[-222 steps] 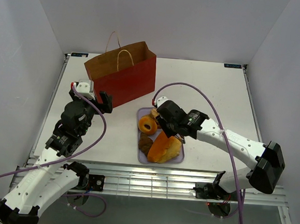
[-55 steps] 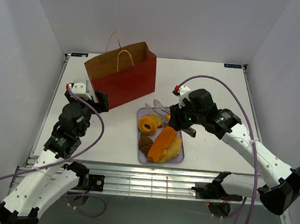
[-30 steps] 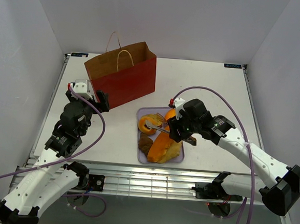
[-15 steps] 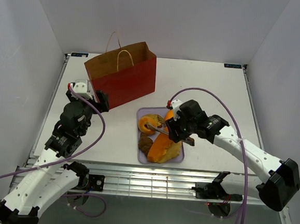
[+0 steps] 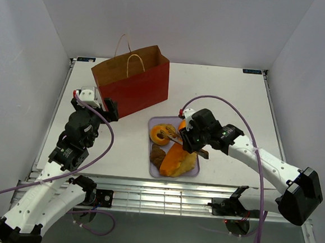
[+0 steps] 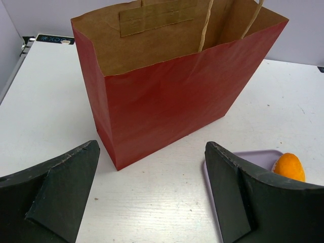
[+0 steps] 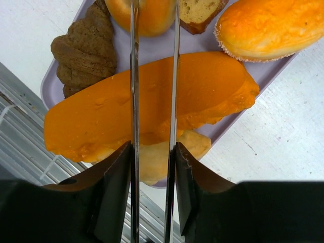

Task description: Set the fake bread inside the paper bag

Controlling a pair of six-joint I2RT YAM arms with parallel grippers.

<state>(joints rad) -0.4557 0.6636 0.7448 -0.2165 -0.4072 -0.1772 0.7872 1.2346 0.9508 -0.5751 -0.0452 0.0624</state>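
The red paper bag [image 5: 134, 85] stands upright and open at the back left, filling the left wrist view [image 6: 172, 96]. Fake bread lies on the lavender tray [image 5: 150, 167]: a ring doughnut [image 5: 160, 135], a long orange loaf [image 7: 152, 109], an orange bun [image 7: 268, 23], a dark brown piece [image 7: 83, 48], a toast slice [image 7: 200, 12] and a pale yellow piece [image 7: 192, 147]. My right gripper [image 7: 153, 152] is shut on metal tongs [image 7: 134, 76], whose blades reach over the loaf to the doughnut [image 7: 152, 15]. My left gripper [image 6: 152, 177] is open, in front of the bag.
The tray [image 6: 243, 154] lies right of the bag, with the orange bun [image 6: 289, 167] showing past my left finger. The table's near edge and metal rails [image 5: 162, 194] run just below the tray. White walls close in the table on three sides.
My right gripper has squeezed the tongs narrower and dropped slightly lower over the tray, the blades closing at the doughnut. The left arm has stayed put.
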